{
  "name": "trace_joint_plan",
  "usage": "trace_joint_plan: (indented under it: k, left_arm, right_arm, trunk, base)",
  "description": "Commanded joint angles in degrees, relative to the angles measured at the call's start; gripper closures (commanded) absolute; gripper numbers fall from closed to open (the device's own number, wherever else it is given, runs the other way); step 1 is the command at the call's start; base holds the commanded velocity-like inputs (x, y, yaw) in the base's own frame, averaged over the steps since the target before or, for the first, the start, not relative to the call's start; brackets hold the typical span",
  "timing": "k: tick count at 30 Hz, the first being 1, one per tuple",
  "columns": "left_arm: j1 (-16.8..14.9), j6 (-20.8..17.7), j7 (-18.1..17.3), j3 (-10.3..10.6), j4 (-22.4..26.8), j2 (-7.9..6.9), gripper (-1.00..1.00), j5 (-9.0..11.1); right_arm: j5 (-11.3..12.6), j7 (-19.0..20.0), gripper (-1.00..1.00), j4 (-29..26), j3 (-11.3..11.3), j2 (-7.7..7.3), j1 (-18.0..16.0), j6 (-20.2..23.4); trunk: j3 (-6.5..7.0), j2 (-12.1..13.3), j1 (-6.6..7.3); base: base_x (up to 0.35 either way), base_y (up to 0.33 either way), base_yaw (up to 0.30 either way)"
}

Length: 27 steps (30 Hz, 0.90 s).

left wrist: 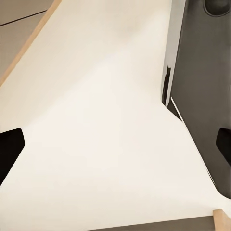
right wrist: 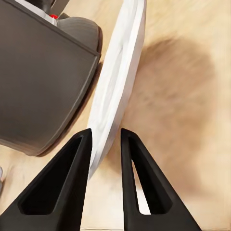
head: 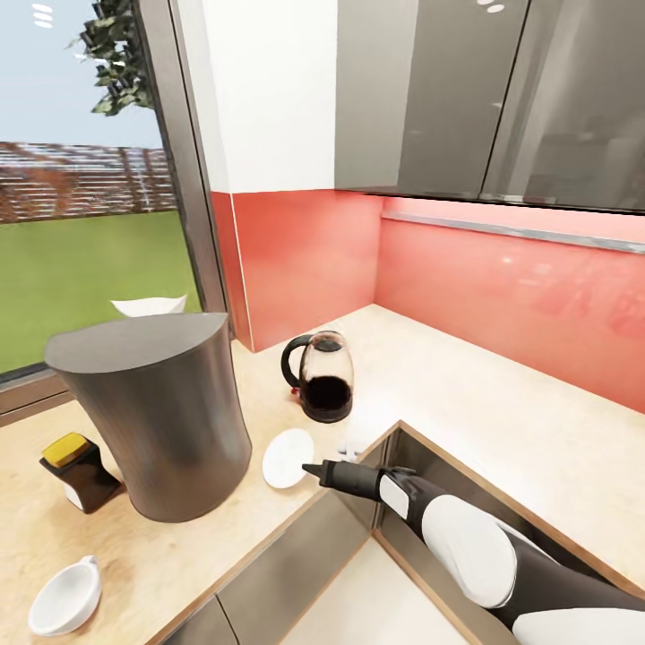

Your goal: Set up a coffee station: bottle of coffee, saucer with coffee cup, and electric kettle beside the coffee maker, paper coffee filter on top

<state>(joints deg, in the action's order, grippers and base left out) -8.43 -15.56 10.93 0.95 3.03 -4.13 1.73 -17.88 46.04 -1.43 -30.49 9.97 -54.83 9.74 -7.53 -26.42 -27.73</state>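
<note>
The right gripper (head: 309, 468) is reaching in from the robot's right, its tips sitting at the near-right rim of the saucer (head: 288, 458), which is held tilted up on edge above the table (head: 466, 403) between the coffee maker (head: 161, 417) and the electric kettle (head: 322, 376). In the right wrist view the right gripper (right wrist: 105, 144) is straddling the saucer's thin rim (right wrist: 118, 82): one finger (right wrist: 72, 173) is on each side of the white edge, the jaws narrowly parted around it. They are already pinching the plate.

The relation that matters is this one: the saucer's rim is running straight away from the gripper, along the fingers' own line, so the grip is across the plate's thin edge, not across its width. The right arm is plainly the nearer one.

The left wrist view is looking at pale floor and a dark cabinet panel, with the two dark tips of the left gripper (left wrist: 115, 144) standing far apart, so it is open and carrying nothing.

The coffee cup (head: 64, 598) is lying well apart, at the table's near-left edge (so it is not on the saucer yet). The bottle of coffee (head: 79, 468) is standing just beside the coffee maker, and the paper coffee filter (head: 150, 306) is peeking out behind the maker's top; whether it is resting on it I cannot tell.
</note>
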Motion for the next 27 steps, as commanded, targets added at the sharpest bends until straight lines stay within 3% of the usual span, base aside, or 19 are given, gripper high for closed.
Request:
trace_joint_plan:
  k: [1,27]
  left_arm:
    - [0.0,-0.3,0.1,0.1,0.1,0.0,-1.0,0.2]
    - [0.0,-0.3,0.1,0.1,0.1,-0.01,-1.0,0.2]
  right_arm:
    - [-0.2,0.3,1.0,-0.2,-0.6,0.03,0.0,0.6]
    - [-0.2,0.3,1.0,-0.2,-0.5,0.03,0.2,0.6]
  trunk:
    - [-0.11,-0.1,-0.03]
    - [-0.11,-0.1,-0.03]
  base:
    - [0.0,0.022,0.0]
    - [0.049,0.038,0.0]
